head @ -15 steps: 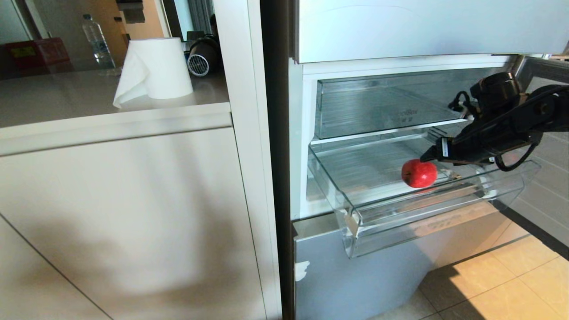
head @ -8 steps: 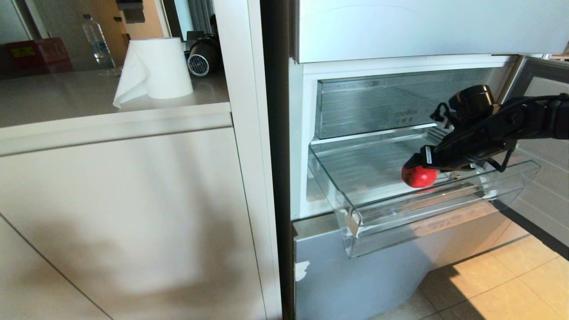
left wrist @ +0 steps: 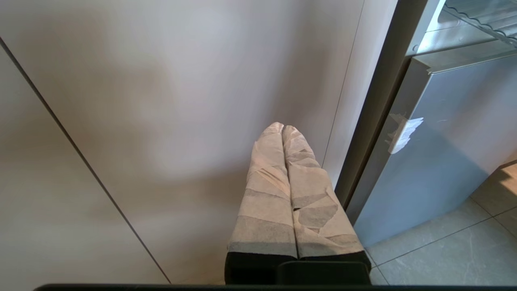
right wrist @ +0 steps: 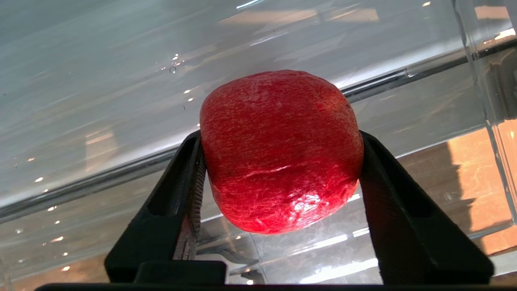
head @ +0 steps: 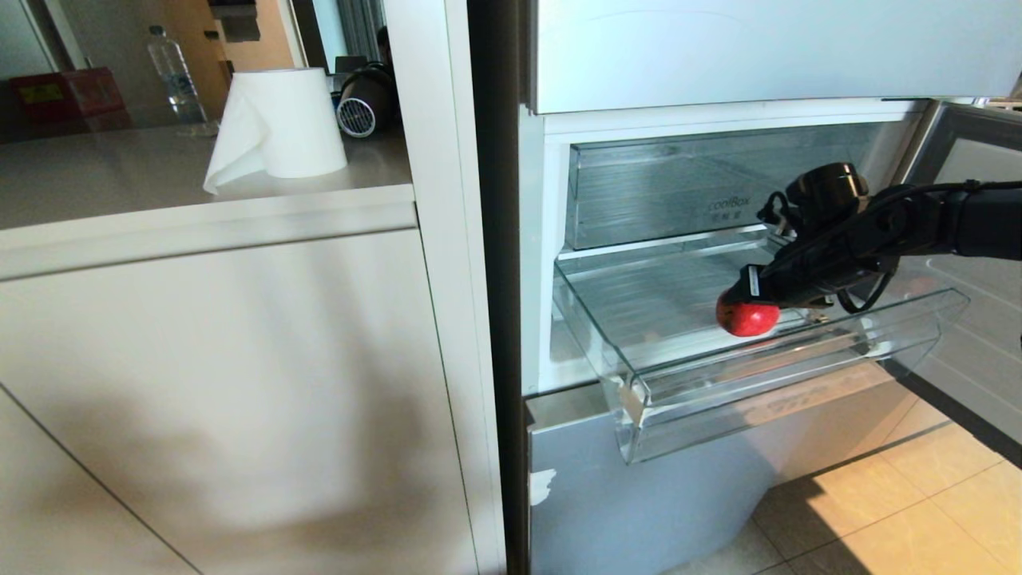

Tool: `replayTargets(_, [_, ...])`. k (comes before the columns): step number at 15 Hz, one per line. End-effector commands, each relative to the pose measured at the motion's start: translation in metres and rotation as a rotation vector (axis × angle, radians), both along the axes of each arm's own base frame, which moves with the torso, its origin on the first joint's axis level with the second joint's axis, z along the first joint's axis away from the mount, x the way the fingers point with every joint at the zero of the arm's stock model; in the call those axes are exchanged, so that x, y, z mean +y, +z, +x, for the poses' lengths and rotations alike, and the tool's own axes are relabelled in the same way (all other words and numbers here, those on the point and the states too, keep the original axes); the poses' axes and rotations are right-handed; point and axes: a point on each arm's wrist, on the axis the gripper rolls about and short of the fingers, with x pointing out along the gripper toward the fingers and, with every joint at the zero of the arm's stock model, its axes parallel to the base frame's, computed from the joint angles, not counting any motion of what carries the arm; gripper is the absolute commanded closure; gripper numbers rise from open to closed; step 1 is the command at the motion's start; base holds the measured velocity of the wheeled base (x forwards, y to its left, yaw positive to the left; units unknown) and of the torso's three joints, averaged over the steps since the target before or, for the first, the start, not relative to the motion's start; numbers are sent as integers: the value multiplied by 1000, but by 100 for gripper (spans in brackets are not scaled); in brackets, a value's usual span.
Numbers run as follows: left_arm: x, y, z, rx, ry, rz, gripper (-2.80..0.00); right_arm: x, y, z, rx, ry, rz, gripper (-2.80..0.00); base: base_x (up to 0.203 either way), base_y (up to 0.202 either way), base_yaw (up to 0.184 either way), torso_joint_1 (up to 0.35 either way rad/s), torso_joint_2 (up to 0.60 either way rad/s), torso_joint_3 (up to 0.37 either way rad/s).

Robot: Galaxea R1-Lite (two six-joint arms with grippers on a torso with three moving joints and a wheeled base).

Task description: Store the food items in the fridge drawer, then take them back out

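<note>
Sitting in pulled-out fridge drawer [head: 639, 399], apple [head: 746, 318] w/ right gripper [head: 746, 294] fingers clamped on it.

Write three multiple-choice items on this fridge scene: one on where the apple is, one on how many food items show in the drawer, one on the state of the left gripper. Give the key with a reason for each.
1. Where is the red apple?
A. On the counter by the paper roll
B. In the pulled-out lower fridge drawer
C. On the floor tiles

2. How many food items show in that drawer?
A. One
B. Two
C. Three

3. How does the left gripper stand?
A. Wide open
B. Closed on the apple
C. Shut and empty, by the cabinet front

Key:
1 B, the head view shows the apple on the drawer's ribbed floor, behind the curled front lip.
2 A, only the apple is seen there, between the fingers of the right gripper.
3 C, its wrapped fingers press together with nothing between them.
</note>
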Motion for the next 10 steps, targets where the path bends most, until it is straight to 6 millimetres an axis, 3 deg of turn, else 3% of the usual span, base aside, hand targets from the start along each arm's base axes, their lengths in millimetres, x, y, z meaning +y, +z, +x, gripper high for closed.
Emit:
replayTargets(1, [0,0,0,0,0,0,0,2,-7,5,13,3,1,0,0,0,0,0,0,0])
replayTargets(3, [0,0,0,0,0,0,0,3,0,1,-2,0,2,0,0,0,0,0,0,0])
replayTargets(5, [0,0,0,0,1,0,0,4,23,-12,-50,0,8,0,0,0,0,0,0,0])
replayTargets(8, [0,0,0,0,0,0,0,2,67,-44,-142,-13,32,0,0,0,0,0,0,0])
replayTargets(10, [0,0,0,0,0,0,0,0,83,-71,-161,-17,40,0,0,0,0,0,0,0])
